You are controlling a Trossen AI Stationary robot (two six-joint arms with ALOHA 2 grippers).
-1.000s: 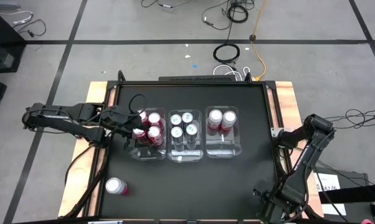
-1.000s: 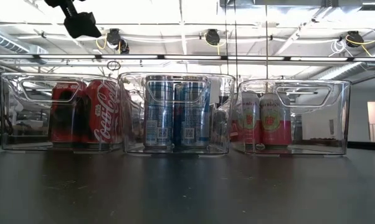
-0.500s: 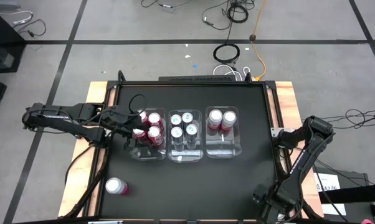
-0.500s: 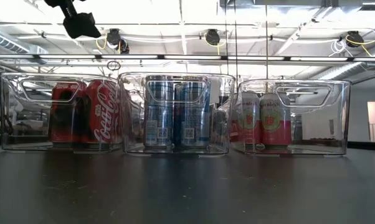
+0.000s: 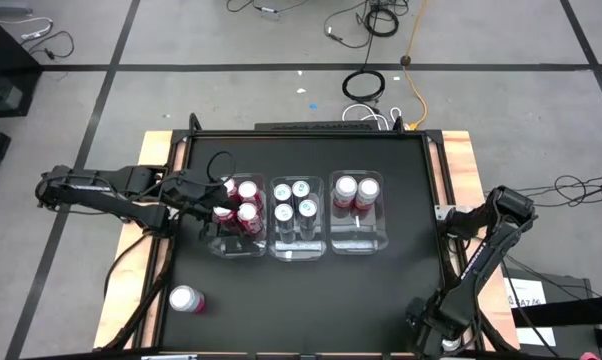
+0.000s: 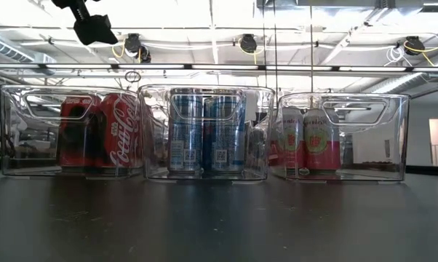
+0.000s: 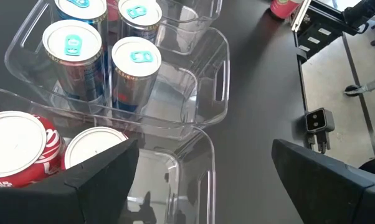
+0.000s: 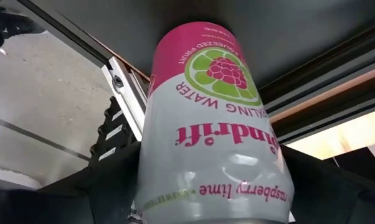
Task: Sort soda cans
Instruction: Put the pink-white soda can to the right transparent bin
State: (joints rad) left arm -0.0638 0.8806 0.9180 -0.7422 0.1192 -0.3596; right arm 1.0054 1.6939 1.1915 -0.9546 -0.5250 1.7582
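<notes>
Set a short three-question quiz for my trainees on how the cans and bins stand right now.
1. True or false: the middle bin holds green bottles.
2. What is clamped in the jaws of the right gripper? A) nothing B) a pink can C) a green bottle
3. How many cans stand in the right-hand bin, seen from above?

Key: 1 false; 2 B; 3 two.
</notes>
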